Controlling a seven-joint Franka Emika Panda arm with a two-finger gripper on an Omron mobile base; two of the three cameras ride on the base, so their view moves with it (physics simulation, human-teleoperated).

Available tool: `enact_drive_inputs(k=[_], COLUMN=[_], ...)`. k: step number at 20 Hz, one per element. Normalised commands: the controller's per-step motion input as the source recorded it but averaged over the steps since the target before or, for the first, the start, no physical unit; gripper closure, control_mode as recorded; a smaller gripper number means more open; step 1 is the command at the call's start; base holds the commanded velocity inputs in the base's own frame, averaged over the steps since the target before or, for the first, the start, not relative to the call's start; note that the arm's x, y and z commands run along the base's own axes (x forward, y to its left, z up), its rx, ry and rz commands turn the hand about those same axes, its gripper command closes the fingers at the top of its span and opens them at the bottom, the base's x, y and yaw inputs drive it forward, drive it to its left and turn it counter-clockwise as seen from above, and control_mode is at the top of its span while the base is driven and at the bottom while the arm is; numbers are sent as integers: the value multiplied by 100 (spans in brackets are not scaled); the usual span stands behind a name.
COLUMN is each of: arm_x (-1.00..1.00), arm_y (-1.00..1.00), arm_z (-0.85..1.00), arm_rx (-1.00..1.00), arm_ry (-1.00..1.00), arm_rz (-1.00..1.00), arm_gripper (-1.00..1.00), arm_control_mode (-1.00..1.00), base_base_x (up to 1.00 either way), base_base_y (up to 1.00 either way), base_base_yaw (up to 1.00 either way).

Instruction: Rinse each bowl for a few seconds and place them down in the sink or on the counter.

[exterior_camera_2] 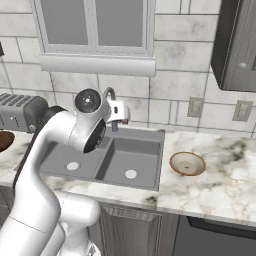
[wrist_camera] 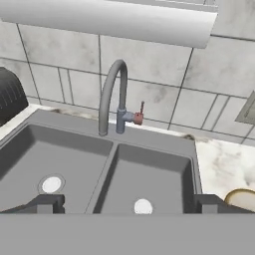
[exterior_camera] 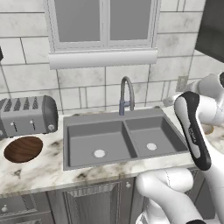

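While the gripper [wrist_camera: 127, 204] hangs above the grey double sink [exterior_camera: 127, 127], fingers spread wide and holding nothing, both bowls wait on the marble counter [exterior_camera_2: 225, 185]: dark wooden bowl [exterior_camera: 23, 148] by the toaster [exterior_camera: 28, 116], pale tan bowl [exterior_camera_2: 187, 163] just right of the sink, seemingly unrinsed.

Even, flat render lighting; sharp.

Left of the matte grey sink [exterior_camera: 118, 138], a dark brown wood-grain bowl [exterior_camera: 23, 148]; right of it, a pale tan bowl [exterior_camera_2: 187, 163] with whitish inside. Around it, brown-veined white-beige marble counter [exterior_camera_2: 220, 185].
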Motion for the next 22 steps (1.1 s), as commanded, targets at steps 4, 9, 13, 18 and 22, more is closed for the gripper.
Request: enact_drive_inputs(k=[4,9,13,18,22], arm_x=[7,7,18,27,26], arm_y=[-7,-2,0,0,-2], arm_z=[-13,-14,-20,-16,-15], arm_rx=[0,-1,0,0,0], arm_ry=[-11,-10,-9,-7,-7], arm_rz=[6,6,4,5,7], arm_gripper=[-100,-100,-100,-100,-100], arm_control_mode=[-100,-100,-100,-100,-100], base_base_x=[0,0,0,0,0], base_base_y=[0,0,0,0,0], base_base_yaw=[0,0,0,0,0])
